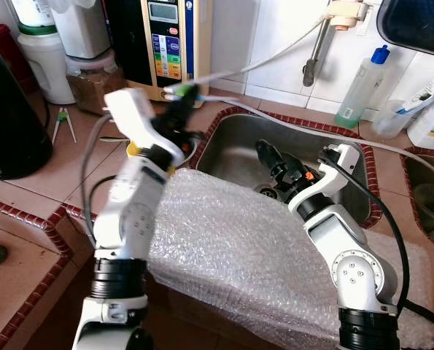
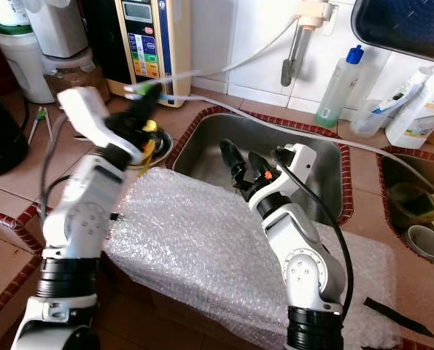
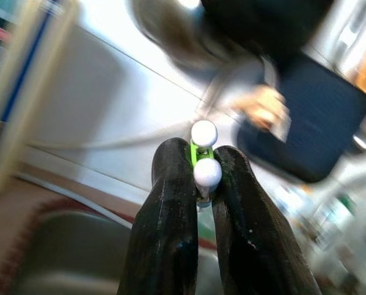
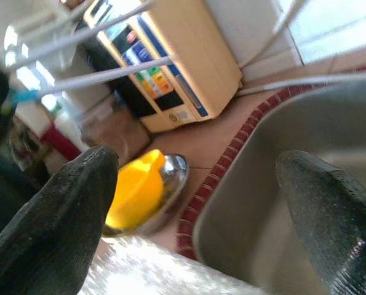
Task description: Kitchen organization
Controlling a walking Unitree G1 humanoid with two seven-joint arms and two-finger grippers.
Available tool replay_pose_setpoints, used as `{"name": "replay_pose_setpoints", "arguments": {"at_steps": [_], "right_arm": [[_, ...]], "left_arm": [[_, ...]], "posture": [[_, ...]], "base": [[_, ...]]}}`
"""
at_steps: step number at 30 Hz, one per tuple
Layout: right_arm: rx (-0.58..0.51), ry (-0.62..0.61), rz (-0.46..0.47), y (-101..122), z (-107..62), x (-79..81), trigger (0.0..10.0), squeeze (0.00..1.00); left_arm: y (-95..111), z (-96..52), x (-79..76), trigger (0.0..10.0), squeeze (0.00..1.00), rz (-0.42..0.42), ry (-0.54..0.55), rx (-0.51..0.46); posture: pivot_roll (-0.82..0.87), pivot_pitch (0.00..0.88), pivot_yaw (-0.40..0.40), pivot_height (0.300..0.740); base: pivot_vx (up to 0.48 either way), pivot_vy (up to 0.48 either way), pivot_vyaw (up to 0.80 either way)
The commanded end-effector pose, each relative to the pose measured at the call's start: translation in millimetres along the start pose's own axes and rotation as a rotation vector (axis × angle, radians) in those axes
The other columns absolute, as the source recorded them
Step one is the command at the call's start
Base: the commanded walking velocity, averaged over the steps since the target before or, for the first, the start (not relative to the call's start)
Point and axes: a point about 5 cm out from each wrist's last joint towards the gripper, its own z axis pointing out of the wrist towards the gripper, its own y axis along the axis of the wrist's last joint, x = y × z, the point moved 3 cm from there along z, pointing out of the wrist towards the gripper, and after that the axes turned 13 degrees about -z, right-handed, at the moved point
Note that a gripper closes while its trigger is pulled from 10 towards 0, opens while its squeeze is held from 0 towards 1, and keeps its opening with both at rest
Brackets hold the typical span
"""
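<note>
From the head views we see our left claw (image 1: 181,98) raised over the tiled desk (image 1: 27,197) just left of the steel sink (image 1: 235,149), clamped on a green-and-white utensil (image 1: 202,82) that points right, away from the water machine (image 1: 169,44). Our right claw (image 2: 240,162) hangs over the sink, fingers apart, holding nothing, above a sheet of bubble wrap (image 2: 202,240) draped on the front edge. In the left wrist view, both black fingers (image 3: 170,203) press against the utensil's green stem with its two white knobs (image 3: 206,173). In the right wrist view, the spread fingers (image 4: 53,215) frame a yellow item (image 4: 136,187) lying in a steel dish (image 4: 170,178) beside the sink.
</note>
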Motion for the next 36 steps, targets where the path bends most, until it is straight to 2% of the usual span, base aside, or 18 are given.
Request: {"name": "replay_pose_setpoints", "arguments": {"at_steps": [1, 2, 6, 8, 11, 13, 16, 23, 24, 25, 26, 31, 34, 36], "right_arm": [[-0.003, 0.037, -0.153, 5.8, 1.2, 2.8, 10.0, 0.0], [0.016, 0.07, -0.255, 6.1, 0.8, 3.5, 10.0, 0.0], [0.049, 0.136, -0.466, 5.3, -0.6, 0.5, 10.0, 0.0], [0.057, 0.182, -0.633, 9.5, -0.5, -5.4, 10.0, 0.0], [0.064, 0.204, -0.72, 12.2, 1.4, -10.4, 10.0, 0.0], [0.06, 0.196, -0.738, 14.6, 3.0, -13.1, 10.0, 0.0], [0.041, 0.192, -0.81, 20.1, 7.5, -16.3, 10.0, 0.0], [0.012, 0.206, -0.909, 15.8, 15.1, -13.5, 10.0, 0.0], [0.011, 0.212, -0.908, 14.6, 15.6, -12.5, 1.0, 0.0], [0.011, 0.217, -0.907, 13.8, 15.9, -11.9, 1.0, 0.0], [0.006, 0.226, -0.905, 12.7, 15.9, -10.4, 0.0, 0.0], [0.012, 0.214, -0.962, 12.0, 14.5, -14.6, 0.0, 0.0], [0.018, 0.187, -1.052, 14.9, 14.9, -20.4, 0.0, 0.0], [0.017, 0.164, -1.078, 17.1, 15.4, -24.4, 0.0, 0.0]], "left_arm": [[-10.1, -1.3, -10.6, 0.0, 0.0, 0.05, -0.062, 0.07], [-14.7, -1.0, -14.3, 0.0, 0.0, 0.065, -0.078, 0.087], [-19.3, 1.6, -18.6, 0.0, 0.0, 0.045, -0.088, 0.101], [-25.3, 2.7, -22.0, 0.0, 0.0, 0.06, -0.103, 0.126], [-28.1, 2.7, -24.9, 0.0, 0.0, 0.051, -0.116, 0.14], [-30.2, 2.9, -26.4, 0.0, 0.0, 0.04, -0.12, 0.149], [-41.9, 1.2, -33.4, 0.0, 0.0, 0.048, -0.155, 0.204], [-52.1, 1.7, -41.1, 0.0, 0.0, 0.031, -0.17, 0.23], [-52.8, 1.7, -41.8, 0.0, 0.0, 0.033, -0.172, 0.232], [-53.1, 1.7, -42.2, 0.0, 0.0, 0.034, -0.174, 0.234], [-53.2, 1.9, -42.8, 0.0, 0.0, 0.035, -0.175, 0.235], [-55.4, 0.9, -41.9, 0.0, 0.0, 0.063, -0.175, 0.251], [-55.8, 0.6, -40.4, 0.0, 0.0, 0.074, -0.171, 0.25], [-56.2, 0.5, -39.7, 0.0, 0.0, 0.078, -0.168, 0.252]], "posture": [[-0.05, 0.019, -0.024, 0.74], [-0.05, 0.024, -0.024, 0.74], [-0.05, 0.025, -0.025, 0.74], [-0.05, 0.025, -0.029, 0.74], [-0.05, 0.025, -0.031, 0.74], [-0.05, 0.025, -0.031, 0.74], [-0.05, 0.026, -0.035, 0.74], [-0.05, 0.029, -0.036, 0.74], [-0.05, 0.031, -0.036, 0.74], [-0.05, 0.031, -0.036, 0.74], [-0.05, 0.031, -0.036, 0.74], [-0.05, 0.033, -0.034, 0.74], [-0.05, 0.033, -0.033, 0.74], [-0.06, 0.031, -0.034, 0.74]], "base": [[0.0, 0.0, 0.0], [0.0, 0.0, 0.0], [0.0, 0.0, 0.0], [0.0, 0.0, 0.0], [0.0, 0.0, 0.0], [0.0, 0.0, 0.0], [0.0, 0.0, 0.0], [0.0, 0.0, 0.0], [0.0, 0.0, 0.0], [0.0, 0.0, 0.0], [0.0, 0.0, 0.0], [0.0, 0.0, 0.0], [0.0, 0.0, 0.0], [0.0, 0.0, 0.0]]}}
